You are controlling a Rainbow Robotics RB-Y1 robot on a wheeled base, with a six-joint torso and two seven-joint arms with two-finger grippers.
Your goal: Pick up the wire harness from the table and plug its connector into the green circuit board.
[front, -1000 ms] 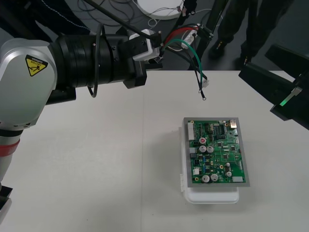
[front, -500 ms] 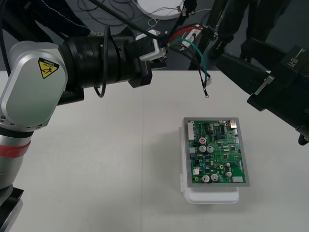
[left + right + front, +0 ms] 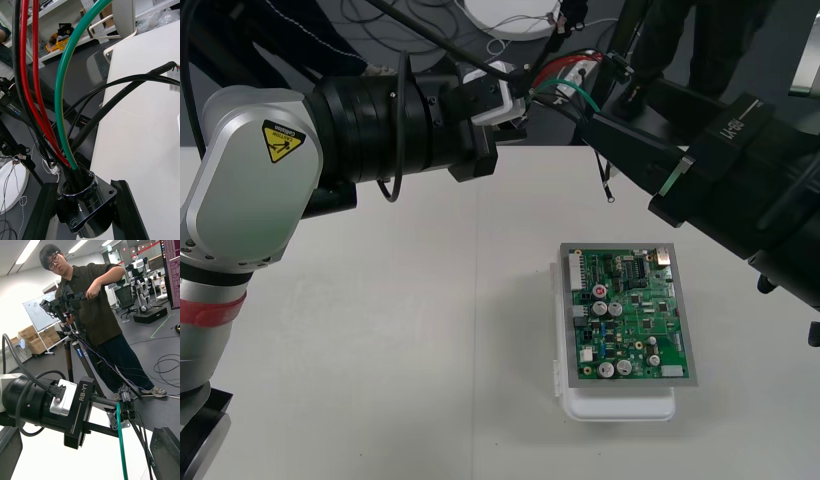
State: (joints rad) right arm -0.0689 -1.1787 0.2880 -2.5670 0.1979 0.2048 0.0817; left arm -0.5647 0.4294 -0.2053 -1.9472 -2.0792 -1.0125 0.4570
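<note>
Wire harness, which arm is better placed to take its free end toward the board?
Right, probably. The left pincer is shut on the metal socket, while the right pincer stands open close to the green wire, on the circuit board's side.

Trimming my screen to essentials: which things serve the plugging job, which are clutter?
Job: wire harness, left gripper clamping its socket, right gripper open beside it, green circuit board, white base.
Clutter: floor cables, white round object beyond the table.

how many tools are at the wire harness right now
2. The left black two-finger tool is shut on the round metal socket; the right tool stands open by the green wire.
</note>
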